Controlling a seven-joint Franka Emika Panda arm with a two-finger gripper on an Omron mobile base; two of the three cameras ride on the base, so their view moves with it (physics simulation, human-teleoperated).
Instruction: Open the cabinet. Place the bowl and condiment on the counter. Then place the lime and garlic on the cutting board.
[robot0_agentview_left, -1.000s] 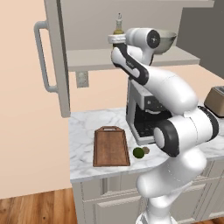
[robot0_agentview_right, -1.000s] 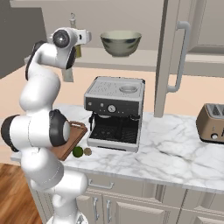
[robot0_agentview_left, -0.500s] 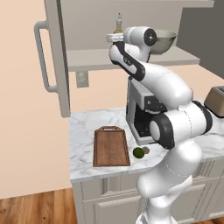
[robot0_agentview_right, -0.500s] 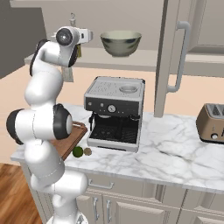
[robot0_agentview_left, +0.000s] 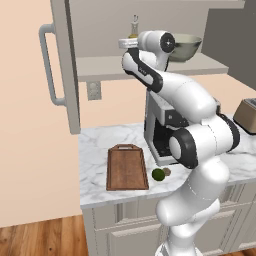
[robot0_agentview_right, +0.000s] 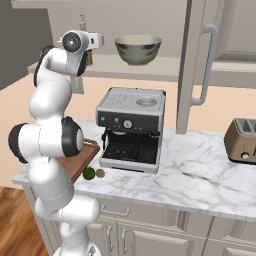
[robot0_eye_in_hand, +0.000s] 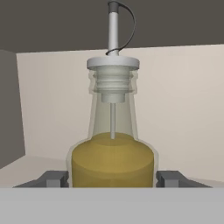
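Inside open cabinet, jaws apart flanking condiment at six o'clock; probably smooth, fragile glass, best gripped around wide body.

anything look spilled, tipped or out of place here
Nothing stands out. The condiment stands upright on the cabinet shelf between the claw fingers, the bowl sits level, and the lime and garlic lie on the counter.

Even, sharp, perhaps faintly shadowed rendering

Two base views flank arm, share counter; hand view close on condiment.
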